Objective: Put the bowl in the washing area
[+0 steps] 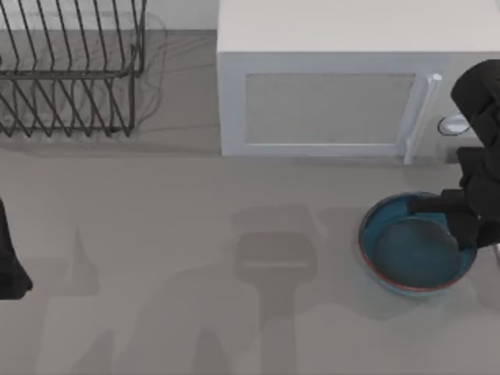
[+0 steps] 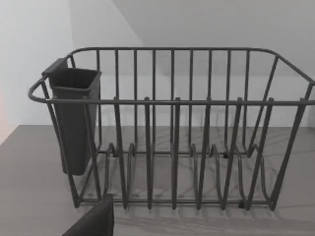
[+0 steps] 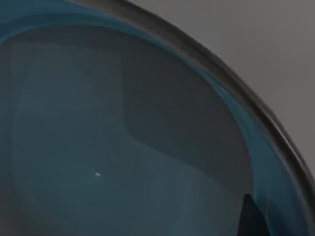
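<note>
1. Bowl (image 1: 414, 250): on the surface (image 1: 156, 234), just before the microwave (image 1: 328, 101); glazed, rigid, likely slippery and breakable; the rim suits grasping.
2. Right tool (image 1: 437, 209): at the bowl's rim nearest the microwave; opening cannot be told.
3. Left tool (image 1: 9, 269): parked, well apart from the microwave, facing the dish rack (image 2: 172, 137).

Count on the tabletop (image 1: 156, 234): one of each thing, two arms.

One bowl (image 1: 414, 258) near right; one microwave (image 1: 328, 101) far, right of centre; one rack (image 1: 66, 70) far left, carrying one cup holder (image 2: 74, 123). One arm at each side: left end effector (image 1: 9, 269) at the left edge, right end effector (image 1: 449, 211) over the bowl.
</note>
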